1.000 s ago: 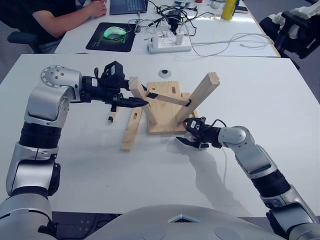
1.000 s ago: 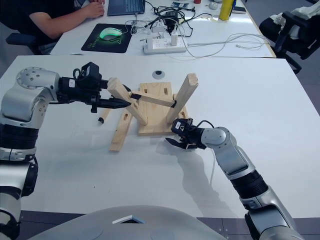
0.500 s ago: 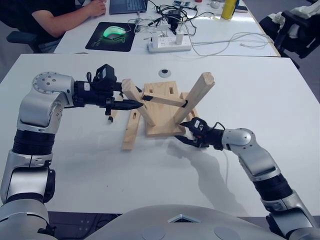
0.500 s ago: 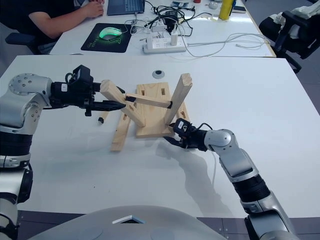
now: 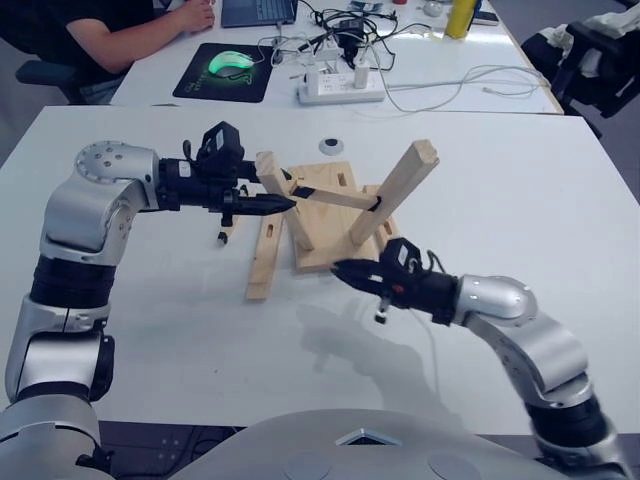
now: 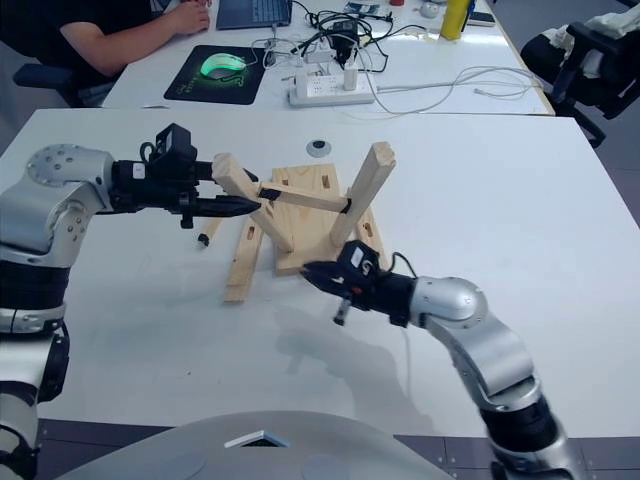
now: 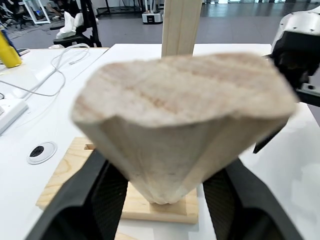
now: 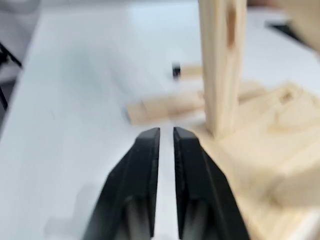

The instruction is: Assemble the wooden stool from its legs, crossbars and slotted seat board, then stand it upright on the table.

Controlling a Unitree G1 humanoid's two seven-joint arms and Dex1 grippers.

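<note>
- The white table (image 5: 500,200) fills most of the head views, from the lower edge up to the cluttered desk across the top.
- The seat board (image 5: 335,235) lies flat at the centre of the frame, with slots showing along its upper edge.
- Two legs stand on the board. The right-hand leg (image 5: 398,192) leans toward the upper right. The left-hand leg (image 5: 268,170) leans toward the upper left.
- A loose leg (image 5: 263,265) lies flat on the table just left of the board, running toward the lower left.
- The crossbar (image 5: 338,198) spans between the two standing legs, above the board and roughly level.
- The left gripper (image 5: 280,203) comes in from the left of the frame at mid-height and is clamped on the left-hand leg. In the left wrist view its dark fingers (image 7: 100,195) sit on either side of the wood.
- The right gripper (image 5: 345,270) sits just below the board's lower edge, pointing left. Its fingers (image 8: 145,150) are drawn together with only a thin slit between them and hold nothing.
- A short peg (image 5: 225,232) with a dark tip lies on the table, left of the loose leg and below the left gripper.
- A round grommet (image 5: 331,147) sits in the table just above the board.
</note>
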